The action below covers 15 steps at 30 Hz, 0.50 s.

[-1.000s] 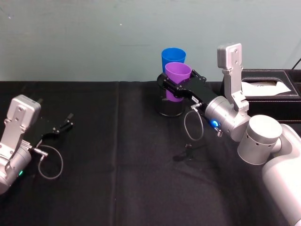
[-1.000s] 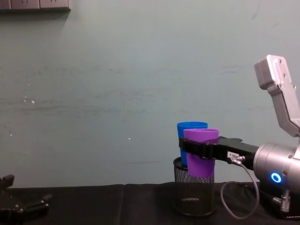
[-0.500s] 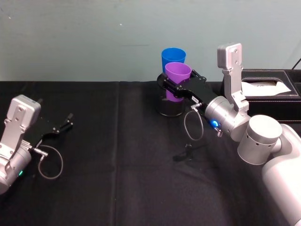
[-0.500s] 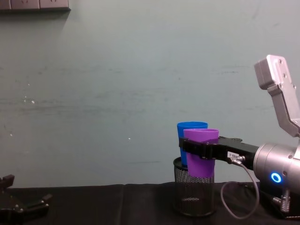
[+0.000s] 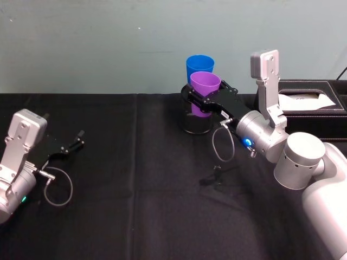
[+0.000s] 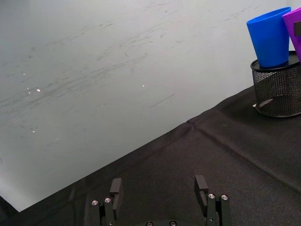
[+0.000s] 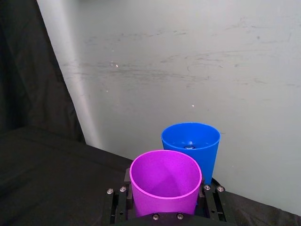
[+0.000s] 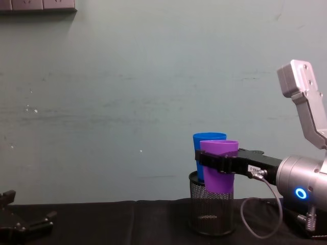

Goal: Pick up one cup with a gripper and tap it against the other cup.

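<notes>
The purple cup [image 5: 205, 86] is upright, mouth up, clamped across its upper wall by the right gripper [image 5: 207, 93]. The black fingers [image 7: 209, 203] sit on either side of the cup and close onto it. The blue cup [image 5: 199, 62] is directly behind it, on the wall side, in line with the gripper's reach. It is also upright and stands on top of the black mesh holder [image 5: 194, 125], with its rim slightly higher than the purple rim in the chest view. In the right wrist view the two cups sit one behind the other, very close. Whether their walls touch cannot be told.

My judgement is that the tap needs only a short push straight forward along the right arm's axis. The cup should be kept level so the walls meet side to side and the blue cup does not tip on the holder.

The left gripper [image 5: 73, 145] is held above the black tablecloth [image 5: 135, 189] far to the left, well away from both cups. Its fingers are spread and hold nothing.
</notes>
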Each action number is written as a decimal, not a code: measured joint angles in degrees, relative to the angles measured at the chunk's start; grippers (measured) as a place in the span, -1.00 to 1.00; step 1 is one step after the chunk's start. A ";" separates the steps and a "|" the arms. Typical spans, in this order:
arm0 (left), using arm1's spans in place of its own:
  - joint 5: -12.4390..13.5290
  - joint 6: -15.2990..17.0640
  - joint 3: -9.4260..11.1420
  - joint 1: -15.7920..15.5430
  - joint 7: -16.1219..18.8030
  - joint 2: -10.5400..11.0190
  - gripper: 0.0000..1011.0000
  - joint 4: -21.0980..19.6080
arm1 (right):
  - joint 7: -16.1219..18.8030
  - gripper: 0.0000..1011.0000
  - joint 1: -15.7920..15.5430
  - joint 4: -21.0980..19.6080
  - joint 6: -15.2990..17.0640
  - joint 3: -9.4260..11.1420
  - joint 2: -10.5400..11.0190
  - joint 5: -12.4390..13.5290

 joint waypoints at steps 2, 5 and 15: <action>0.00 0.00 0.00 0.00 0.00 0.00 0.98 0.00 | 0.00 0.44 0.00 0.00 0.00 0.00 0.00 0.00; 0.00 0.00 0.00 0.00 0.00 0.00 0.98 0.00 | 0.00 0.44 0.00 0.00 0.00 0.00 0.00 0.00; 0.00 0.00 0.00 0.00 0.00 0.00 0.98 0.00 | 0.00 0.44 0.00 0.00 0.00 0.00 0.00 0.00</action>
